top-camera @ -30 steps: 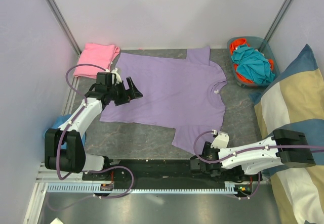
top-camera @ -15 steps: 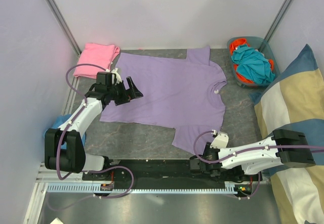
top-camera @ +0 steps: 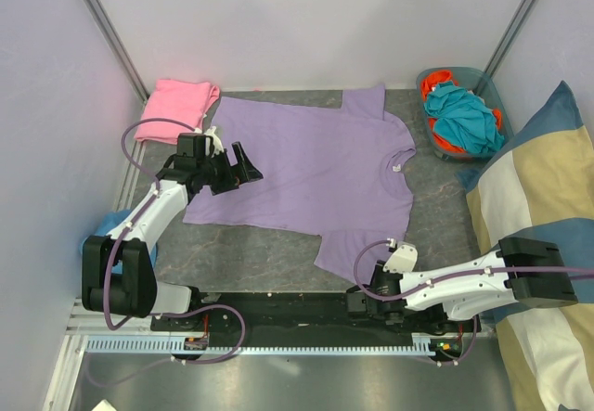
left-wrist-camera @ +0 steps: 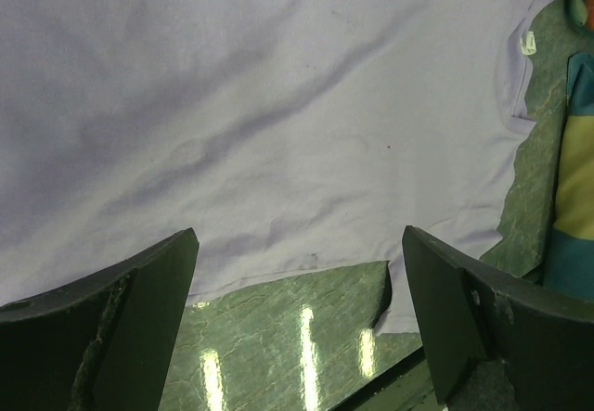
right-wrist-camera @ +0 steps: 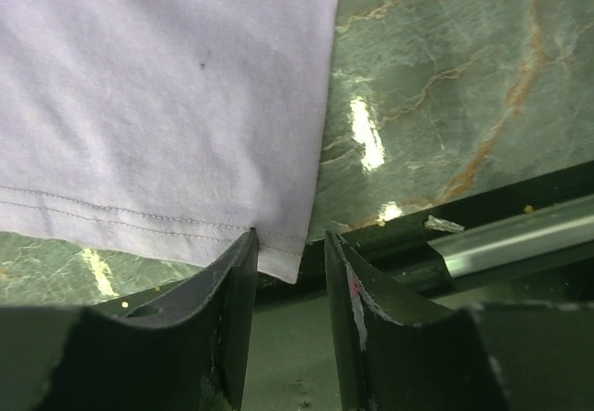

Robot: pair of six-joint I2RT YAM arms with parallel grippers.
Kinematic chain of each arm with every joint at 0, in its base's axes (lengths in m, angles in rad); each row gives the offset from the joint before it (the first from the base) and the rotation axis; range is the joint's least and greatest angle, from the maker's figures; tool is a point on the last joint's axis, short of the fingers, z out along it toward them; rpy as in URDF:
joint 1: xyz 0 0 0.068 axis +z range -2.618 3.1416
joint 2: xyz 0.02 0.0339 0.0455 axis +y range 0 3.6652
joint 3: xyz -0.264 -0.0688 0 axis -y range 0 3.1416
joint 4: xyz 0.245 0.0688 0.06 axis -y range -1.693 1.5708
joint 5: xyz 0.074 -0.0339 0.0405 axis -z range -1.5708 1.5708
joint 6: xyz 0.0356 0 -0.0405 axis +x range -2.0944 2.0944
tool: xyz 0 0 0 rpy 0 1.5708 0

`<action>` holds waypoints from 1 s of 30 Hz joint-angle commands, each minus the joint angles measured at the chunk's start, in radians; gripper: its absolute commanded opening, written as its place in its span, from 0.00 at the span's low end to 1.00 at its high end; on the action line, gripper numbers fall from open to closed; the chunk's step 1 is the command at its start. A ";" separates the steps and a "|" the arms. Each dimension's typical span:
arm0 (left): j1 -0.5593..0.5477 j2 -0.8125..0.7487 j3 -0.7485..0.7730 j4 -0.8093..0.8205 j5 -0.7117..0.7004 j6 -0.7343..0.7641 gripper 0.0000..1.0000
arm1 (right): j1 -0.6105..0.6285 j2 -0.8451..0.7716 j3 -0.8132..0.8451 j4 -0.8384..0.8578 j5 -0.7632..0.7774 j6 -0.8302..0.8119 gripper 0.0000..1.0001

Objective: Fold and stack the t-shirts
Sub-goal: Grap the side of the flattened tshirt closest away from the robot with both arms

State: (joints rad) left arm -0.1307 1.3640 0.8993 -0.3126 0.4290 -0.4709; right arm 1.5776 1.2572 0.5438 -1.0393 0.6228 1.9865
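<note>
Where corner of lavender t-shirt (right-wrist-camera: 158,96) meets right pincer (right-wrist-camera: 290,236), grip unclear; left pincer (left-wrist-camera: 299,233) spread wide.

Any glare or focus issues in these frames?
Left wrist: bright specular streaks on the glossy table; lavender t-shirt evenly lit, creases readable. Right wrist: similar glare spots on the table, hem stitching sharp, right tool's fingers dark and soft. Top external: even light, only faint shadows.
</note>
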 commanded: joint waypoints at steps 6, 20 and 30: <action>0.000 -0.026 -0.007 0.030 0.030 -0.021 1.00 | 0.007 0.010 -0.087 0.179 -0.070 0.222 0.32; 0.000 -0.025 -0.010 0.029 0.010 -0.015 1.00 | 0.009 -0.004 -0.104 0.194 -0.060 0.213 0.00; 0.091 -0.003 0.023 -0.123 -0.242 -0.081 1.00 | -0.014 0.050 0.146 -0.001 0.130 0.045 0.00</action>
State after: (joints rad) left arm -0.0879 1.3643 0.8944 -0.3695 0.3069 -0.4774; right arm 1.5837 1.3117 0.6121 -1.0142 0.6643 1.9892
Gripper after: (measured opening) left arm 0.995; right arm 0.010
